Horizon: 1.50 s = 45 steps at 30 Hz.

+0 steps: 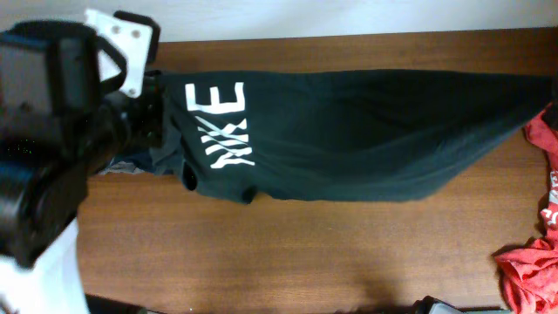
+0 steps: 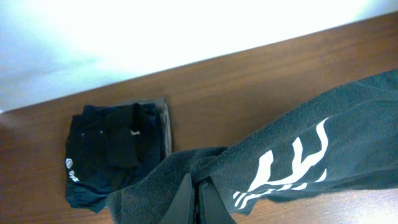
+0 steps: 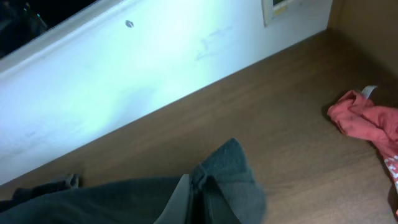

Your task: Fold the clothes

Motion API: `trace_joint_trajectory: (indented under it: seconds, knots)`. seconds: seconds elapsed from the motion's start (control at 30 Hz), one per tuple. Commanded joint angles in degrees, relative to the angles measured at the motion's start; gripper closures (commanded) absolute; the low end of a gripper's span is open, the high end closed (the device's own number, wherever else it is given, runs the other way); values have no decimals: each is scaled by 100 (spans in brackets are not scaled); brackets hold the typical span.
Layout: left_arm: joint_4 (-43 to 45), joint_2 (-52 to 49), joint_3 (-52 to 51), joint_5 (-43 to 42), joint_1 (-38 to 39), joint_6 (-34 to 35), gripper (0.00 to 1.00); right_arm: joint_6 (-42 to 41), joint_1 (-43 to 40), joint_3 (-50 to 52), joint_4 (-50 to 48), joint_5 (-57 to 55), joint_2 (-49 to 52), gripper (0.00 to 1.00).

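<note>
A dark green shirt (image 1: 349,131) with white lettering is stretched along the far edge of the table (image 1: 305,253). The left claw (image 2: 198,193) is clenched on its left end and the right claw (image 3: 198,190) on its right end. A red garment (image 1: 536,270) lies at the right edge, and folded dark clothes (image 2: 112,155) sit by the far left corner.

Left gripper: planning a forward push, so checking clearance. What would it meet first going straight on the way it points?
The dark Nike garment that the left gripper clamps. Past it, likely bare table, then the white wall; the folded dark clothes lie beside that line.
</note>
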<state>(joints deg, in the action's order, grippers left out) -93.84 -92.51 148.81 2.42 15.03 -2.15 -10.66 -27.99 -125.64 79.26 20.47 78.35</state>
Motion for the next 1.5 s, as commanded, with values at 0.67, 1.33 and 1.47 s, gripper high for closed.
trace_joint_trajectory:
  seconds: [0.67, 1.33, 1.47]
  knots:
    - [-74, 682, 17, -48, -9, -94, 100, -96, -15, -426, 1274, -850, -81, 96]
    - [3495, -4264, 24, 479, -195, -330, 1, 293, 743, -140, -1722, -267, 4116, 12]
    - [3115, -3753, 236, 588, -402, -332, 1, 291, -26, -142, -1375, 769, 3742, 6]
